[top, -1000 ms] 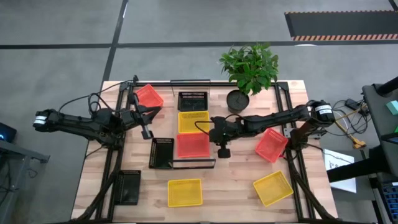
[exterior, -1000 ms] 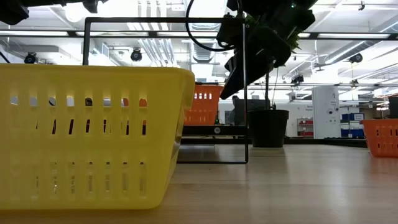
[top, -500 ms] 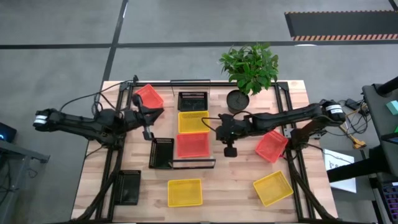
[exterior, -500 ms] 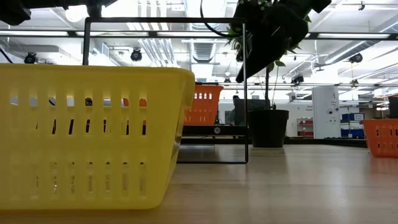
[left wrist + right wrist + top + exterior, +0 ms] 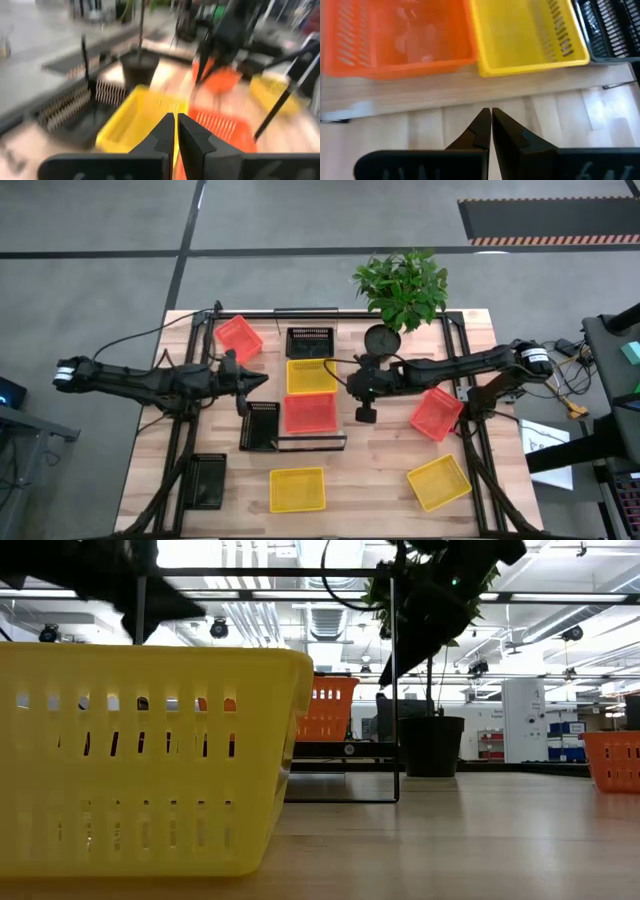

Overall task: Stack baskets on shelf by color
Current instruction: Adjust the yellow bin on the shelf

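Overhead, the clenched, empty right claw (image 5: 365, 412) hangs centre-frame just right of the shelf's red basket (image 5: 310, 413), with another red basket (image 5: 436, 413) lying farther right, nearest this arm.

No legible text, label, brand, number or sign anywhere in these views.
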